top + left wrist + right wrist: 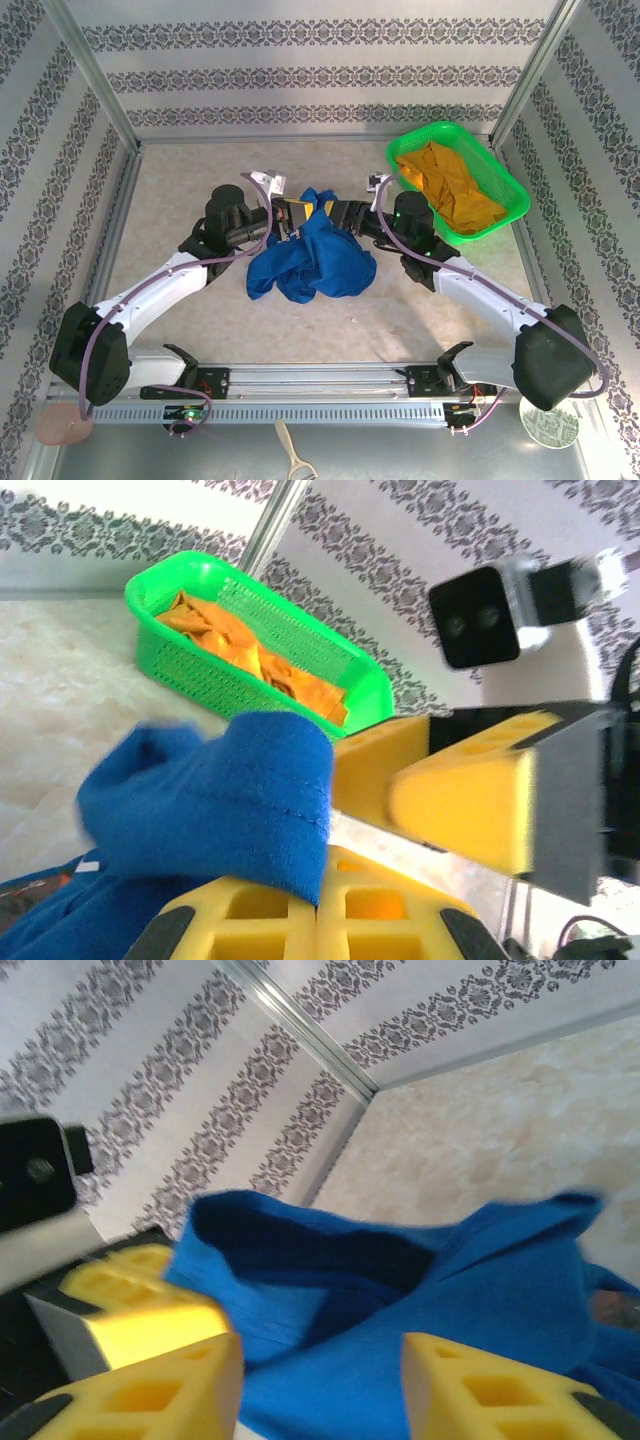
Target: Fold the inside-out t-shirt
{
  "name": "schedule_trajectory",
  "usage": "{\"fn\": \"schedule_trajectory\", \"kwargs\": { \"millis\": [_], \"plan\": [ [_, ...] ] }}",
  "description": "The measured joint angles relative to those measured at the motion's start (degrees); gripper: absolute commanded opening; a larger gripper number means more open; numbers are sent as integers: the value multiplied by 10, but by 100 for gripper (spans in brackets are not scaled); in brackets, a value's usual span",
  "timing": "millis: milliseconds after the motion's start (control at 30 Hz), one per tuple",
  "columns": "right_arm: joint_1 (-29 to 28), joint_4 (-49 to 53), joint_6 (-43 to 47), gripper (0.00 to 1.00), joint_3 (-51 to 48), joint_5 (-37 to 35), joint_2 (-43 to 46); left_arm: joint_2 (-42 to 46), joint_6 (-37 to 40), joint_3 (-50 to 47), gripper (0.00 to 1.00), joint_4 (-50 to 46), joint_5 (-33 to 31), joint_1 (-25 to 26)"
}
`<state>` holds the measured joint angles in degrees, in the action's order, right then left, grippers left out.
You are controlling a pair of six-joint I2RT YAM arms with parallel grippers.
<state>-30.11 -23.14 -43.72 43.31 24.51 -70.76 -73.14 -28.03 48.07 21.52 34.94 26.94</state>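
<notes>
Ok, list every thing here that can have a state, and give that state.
blue t-shirt: bunched, top edge held up at the tools.
left tool: shut on the shirt's fabric.
right tool: open, astride the fabric.
green basket: upright, holding the orange garment.
orange garment: crumpled inside the basket.

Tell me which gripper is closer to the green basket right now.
Right. The right gripper is over the blue t-shirt on the side nearer the green basket; the left gripper faces it from the other side, farther off.
</notes>
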Motion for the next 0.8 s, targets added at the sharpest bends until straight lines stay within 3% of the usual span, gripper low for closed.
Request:
{"fn": "schedule_trajectory", "kwargs": {
  "millis": [67, 200, 233, 333, 400, 533, 800],
  "plan": [
    [0, -7, 1, 20, -15, -10, -1, 0, -40, -23, 0, 56, 24, -16],
    [5, -7, 2, 22, -42, -23, -17, -6, -126, -56, 0, 165, 76, -53],
    [8, -6, 1, 25, -45, -24, -20, -8, -142, -59, 0, 185, 87, -60],
    [17, 8, 3, 57, -49, -27, -16, -9, -170, -61, 0, 216, 119, -67],
    [24, 20, 8, 68, -47, -27, -3, -8, -177, -62, 0, 222, 139, -67],
    [40, 37, 11, 76, -21, -22, 10, -8, -177, -65, 0, 223, 163, -67],
    [52, 33, -4, 80, 64, 21, -48, -6, -177, -66, 0, 222, 187, -67]
  ]
}}
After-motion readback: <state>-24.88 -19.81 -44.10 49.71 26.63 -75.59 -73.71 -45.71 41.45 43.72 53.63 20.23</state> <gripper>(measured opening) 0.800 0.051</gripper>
